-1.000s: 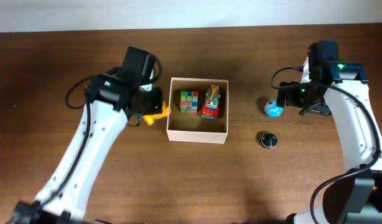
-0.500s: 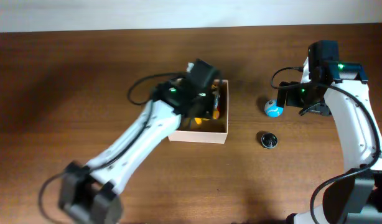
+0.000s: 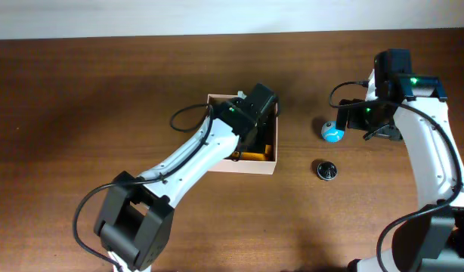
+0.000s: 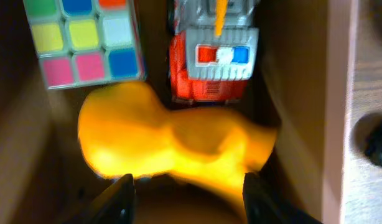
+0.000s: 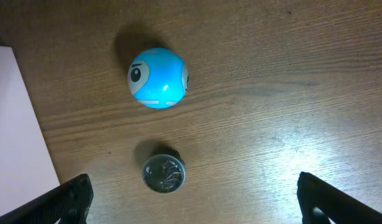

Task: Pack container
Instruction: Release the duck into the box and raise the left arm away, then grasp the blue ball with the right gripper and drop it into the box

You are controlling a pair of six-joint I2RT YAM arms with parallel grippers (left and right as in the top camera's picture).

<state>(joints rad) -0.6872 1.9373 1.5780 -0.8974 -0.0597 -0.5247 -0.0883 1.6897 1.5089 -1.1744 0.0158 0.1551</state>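
At the frame's bottom edge, my left pincer gapes wide, gripping nothing. Blurred yellow toy just beyond; contact unclear.

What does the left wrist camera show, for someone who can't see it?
A blurry yellow toy fills the middle, inside the box, just past the left gripper. Beyond it sit a colorful puzzle cube and a red toy truck.

It looked like a robotics lab bench. A white left arm and right arm, both trailing black cables, stood at a dark wood-grain table with a plain pale wall along its far side. Small toys such as a blue ball lay on the table.
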